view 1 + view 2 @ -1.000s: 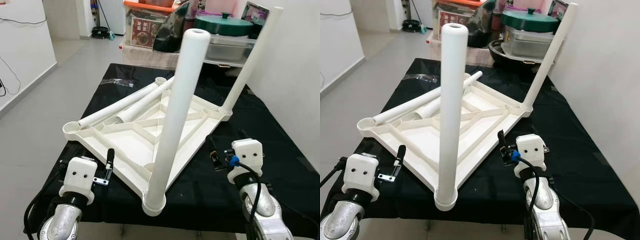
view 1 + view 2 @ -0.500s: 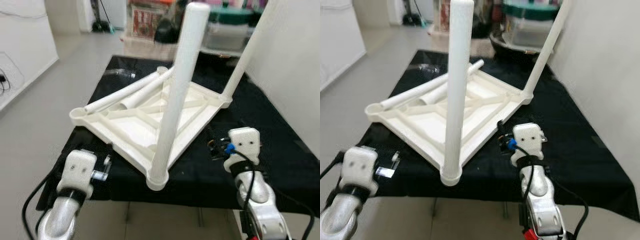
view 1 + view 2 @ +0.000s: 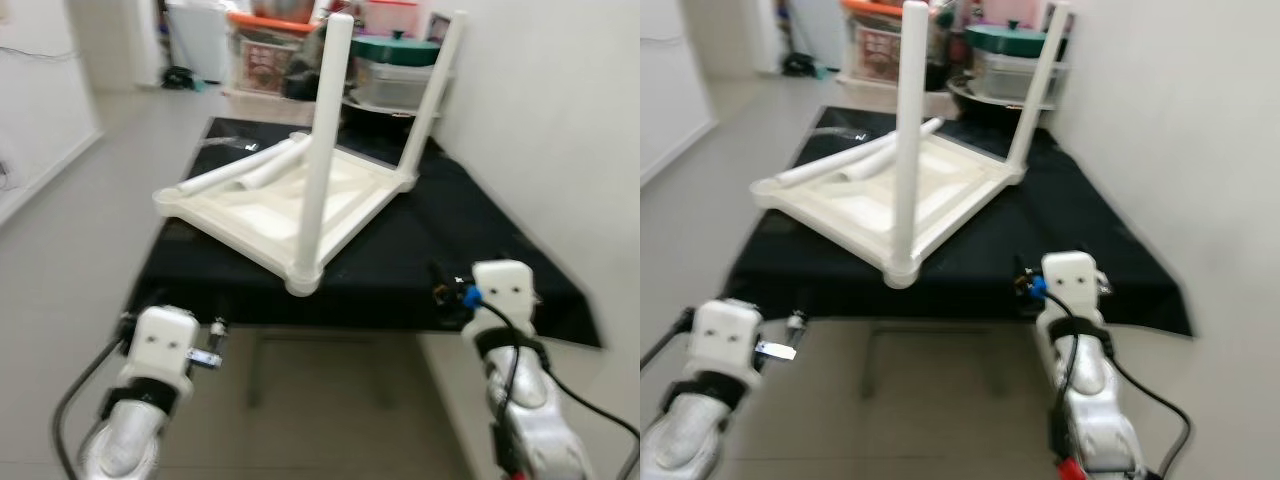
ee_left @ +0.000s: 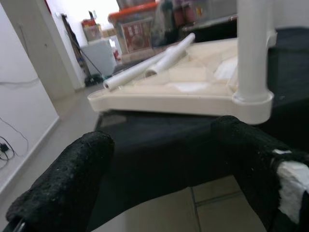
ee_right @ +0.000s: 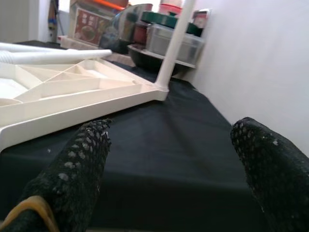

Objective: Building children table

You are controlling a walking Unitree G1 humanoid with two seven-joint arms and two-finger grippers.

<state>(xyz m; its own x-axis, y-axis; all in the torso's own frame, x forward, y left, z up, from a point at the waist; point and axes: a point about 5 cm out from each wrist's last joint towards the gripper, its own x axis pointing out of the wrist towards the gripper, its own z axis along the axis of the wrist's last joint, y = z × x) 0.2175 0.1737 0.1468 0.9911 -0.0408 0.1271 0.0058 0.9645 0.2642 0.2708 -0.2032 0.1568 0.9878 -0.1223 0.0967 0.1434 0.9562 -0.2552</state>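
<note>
— Grippers first: where do you have them?
— Your left gripper (image 4: 164, 179) and right gripper (image 5: 174, 169) both hang spread wide, holding nothing, short of the black-covered table's (image 3: 470, 230) near edge.
— And your tabletop?
— Your white tabletop (image 3: 270, 205) lies upside down there, two legs (image 3: 322, 140) upright, two loose legs (image 3: 240, 172) resting across it.

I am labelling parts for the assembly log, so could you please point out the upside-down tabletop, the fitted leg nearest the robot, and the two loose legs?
upside-down tabletop (image 3: 262, 212), left eye view, ribbed underside.
nearest fitted leg (image 3: 322, 150), left eye view, mid-shaft.
loose legs (image 3: 240, 172), left eye view, on one tube lying across the tabletop.
</note>
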